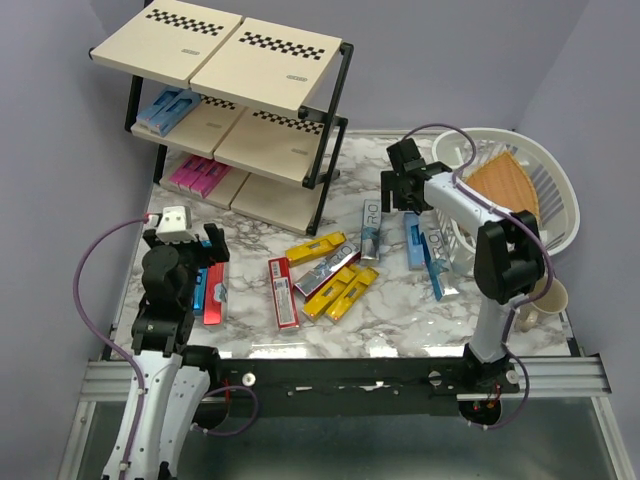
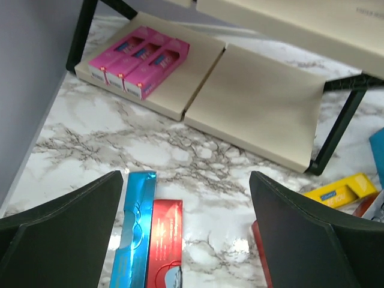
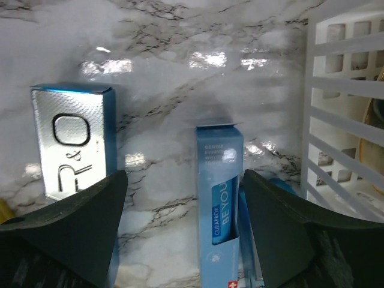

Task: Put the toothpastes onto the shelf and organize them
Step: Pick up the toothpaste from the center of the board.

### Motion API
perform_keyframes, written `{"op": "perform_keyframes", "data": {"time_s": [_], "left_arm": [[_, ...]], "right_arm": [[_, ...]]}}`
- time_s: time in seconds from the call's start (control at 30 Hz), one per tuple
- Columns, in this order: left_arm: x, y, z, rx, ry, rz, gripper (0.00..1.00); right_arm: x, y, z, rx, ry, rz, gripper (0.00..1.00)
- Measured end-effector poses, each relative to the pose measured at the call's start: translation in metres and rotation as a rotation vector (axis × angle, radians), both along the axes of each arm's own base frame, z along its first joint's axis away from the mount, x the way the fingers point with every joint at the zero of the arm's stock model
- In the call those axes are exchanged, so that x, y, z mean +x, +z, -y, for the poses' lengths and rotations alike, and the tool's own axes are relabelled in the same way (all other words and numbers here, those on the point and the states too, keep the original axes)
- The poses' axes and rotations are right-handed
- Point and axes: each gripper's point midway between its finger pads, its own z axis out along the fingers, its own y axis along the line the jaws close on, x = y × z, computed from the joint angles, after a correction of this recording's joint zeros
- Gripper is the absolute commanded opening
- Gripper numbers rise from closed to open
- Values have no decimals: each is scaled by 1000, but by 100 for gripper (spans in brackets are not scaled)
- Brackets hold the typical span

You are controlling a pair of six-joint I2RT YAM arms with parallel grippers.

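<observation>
Fingers spread, the right gripper (image 3: 183, 180) straddles a light-blue Curaprox toothpaste box (image 3: 219, 198), a pinch and lift toward the shelf (image 1: 262, 47) seemingly next; the left gripper (image 2: 186, 180) hovers, fingers equally wide.

Bright, even overhead light; white glare patches dot the glossy marble table (image 3: 180, 36) (strongest toward its near edge). Shadows are soft. Close up, the right pincer (image 3: 183, 177) looks dark, slightly blurred.
</observation>
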Motion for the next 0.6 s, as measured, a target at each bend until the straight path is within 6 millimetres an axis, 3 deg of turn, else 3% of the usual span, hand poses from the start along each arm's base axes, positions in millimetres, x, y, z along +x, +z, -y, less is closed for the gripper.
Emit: {"op": "perform_keyframes", "data": {"time_s": [0.27,0.47,0.6], "left_arm": [[-2,-28,9,34,-45,-17,99],[0,-22,14,40,-61,17,99],[1,-19,18,44,-78,33,99]], "right_arm": [[25,-27,25,-91,-33,-45,82],[20,-48,36,-86,-29,-126,77],[13,-57,31,-54,-10,-170,71]]}}
